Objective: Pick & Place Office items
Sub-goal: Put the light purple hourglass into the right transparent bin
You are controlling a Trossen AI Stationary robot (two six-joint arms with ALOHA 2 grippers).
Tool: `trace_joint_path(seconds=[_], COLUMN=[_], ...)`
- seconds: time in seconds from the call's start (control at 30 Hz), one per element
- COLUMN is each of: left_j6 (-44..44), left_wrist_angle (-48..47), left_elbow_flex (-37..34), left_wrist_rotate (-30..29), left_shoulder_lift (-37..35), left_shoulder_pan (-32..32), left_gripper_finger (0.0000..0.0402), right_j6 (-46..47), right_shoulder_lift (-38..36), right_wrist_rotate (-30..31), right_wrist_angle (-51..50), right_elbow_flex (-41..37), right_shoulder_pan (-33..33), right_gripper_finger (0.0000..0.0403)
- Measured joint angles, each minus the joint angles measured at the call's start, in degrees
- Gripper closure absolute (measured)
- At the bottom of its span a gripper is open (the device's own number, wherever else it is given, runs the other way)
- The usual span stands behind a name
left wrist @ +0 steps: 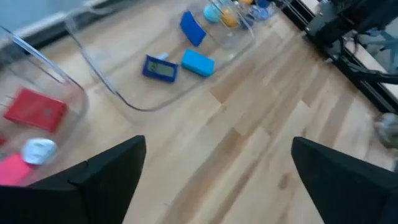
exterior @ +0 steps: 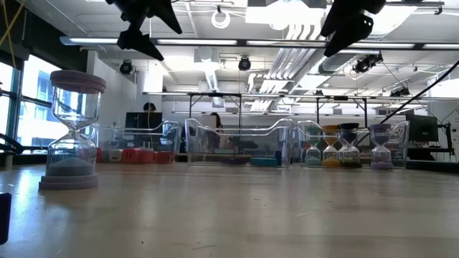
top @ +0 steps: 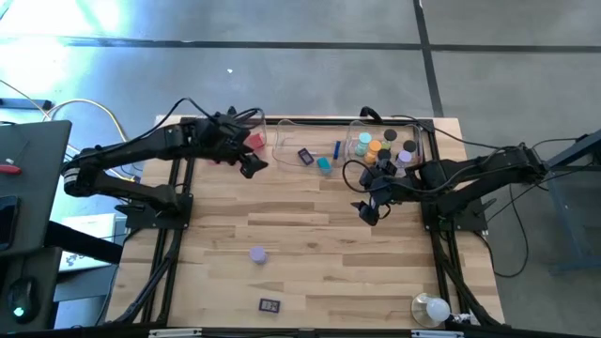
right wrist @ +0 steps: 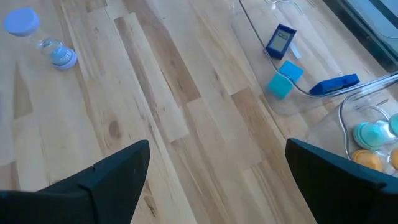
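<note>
Three clear trays, white bulb

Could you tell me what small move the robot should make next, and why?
Probably the left gripper should move toward the lavender hourglass, which stands alone on the table, outside the trays. Both grippers are open and empty, and the left gripper hovers by the left tray holding red items, but it is nearer to the hourglass, so it looks better placed.
</note>
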Motion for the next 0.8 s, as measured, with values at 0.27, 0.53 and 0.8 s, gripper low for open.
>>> trace_joint_path(seconds=[0.27,0.53,0.8], left_j6=[-3.3,-6.4,-17.1], left_wrist_angle=[-0.4,1.0,6.5], left_elbow_flex=[-0.1,-0.1,-0.1], left_wrist_rotate=[13.1,14.4,5.5], left_shoulder_lift=[0.3,-1.4,-1.5], left_shoulder_pan=[-0.8,-9.3,-23.8], left_gripper_finger=[0.0016,0.0017,0.0017], right_j6=[-0.6,-1.7,-0.6], right_shoulder_lift=[0.0,0.0,0.0], right_wrist_rotate=[-0.1,-0.6,-3.1], right_wrist_angle=[0.0,0.0,0.0], right_elbow_flex=[0.0,0.0,0.0], right_shoulder_pan=[0.0,0.0,1.1], right_gripper_finger=[0.0038,0.0038,0.0038])
